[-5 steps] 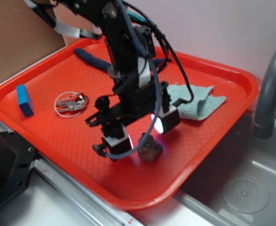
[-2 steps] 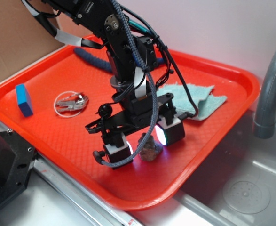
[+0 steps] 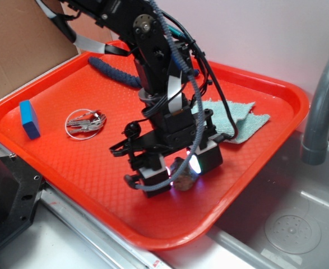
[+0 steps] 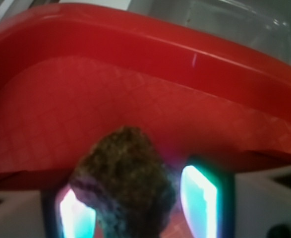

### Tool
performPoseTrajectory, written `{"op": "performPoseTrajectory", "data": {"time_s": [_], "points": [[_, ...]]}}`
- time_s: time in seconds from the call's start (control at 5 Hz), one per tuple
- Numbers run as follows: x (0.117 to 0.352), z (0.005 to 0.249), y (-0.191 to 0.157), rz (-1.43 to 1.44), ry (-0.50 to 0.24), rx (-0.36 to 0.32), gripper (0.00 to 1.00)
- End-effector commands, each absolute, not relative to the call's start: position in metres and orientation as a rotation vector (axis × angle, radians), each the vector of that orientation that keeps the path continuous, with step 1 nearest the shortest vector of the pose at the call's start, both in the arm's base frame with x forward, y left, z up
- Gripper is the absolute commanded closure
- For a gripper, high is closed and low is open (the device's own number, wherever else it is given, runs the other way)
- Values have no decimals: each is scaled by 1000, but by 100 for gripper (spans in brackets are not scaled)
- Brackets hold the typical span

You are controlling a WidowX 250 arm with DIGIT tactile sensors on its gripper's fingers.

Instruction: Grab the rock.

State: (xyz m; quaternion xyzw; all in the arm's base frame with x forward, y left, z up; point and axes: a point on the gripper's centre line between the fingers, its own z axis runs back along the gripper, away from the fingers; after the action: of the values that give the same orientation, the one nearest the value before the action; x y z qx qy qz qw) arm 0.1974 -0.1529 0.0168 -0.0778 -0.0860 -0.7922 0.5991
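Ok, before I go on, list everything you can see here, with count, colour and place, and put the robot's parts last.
tray: one, red-orange, on the counter beside the sink
rock: one, brown-grey, near the tray's front right edge, between the gripper fingers
blue block: one, blue, left end of the tray
key bunch: one, silver on a ring, right of the blue block
cloth: one, light teal, crumpled at the tray's right back
blue fuzzy item: one, dark blue, back of the tray, partly hidden by the arm
sink: one, grey metal, right of the tray
faucet: one, grey, far right
gripper: one, black with glowing pads, straddling the rock, open
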Motion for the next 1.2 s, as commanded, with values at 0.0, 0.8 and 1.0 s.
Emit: {"op": "performPoseTrajectory", "data": {"time_s": [0.0,0.8,1.0], "points": [[203,32,-123,-1614,-211,-230,100],[198,154,-30,-605,-20,-20,100],[185,170,-20,-356,-21,6,100]]}}
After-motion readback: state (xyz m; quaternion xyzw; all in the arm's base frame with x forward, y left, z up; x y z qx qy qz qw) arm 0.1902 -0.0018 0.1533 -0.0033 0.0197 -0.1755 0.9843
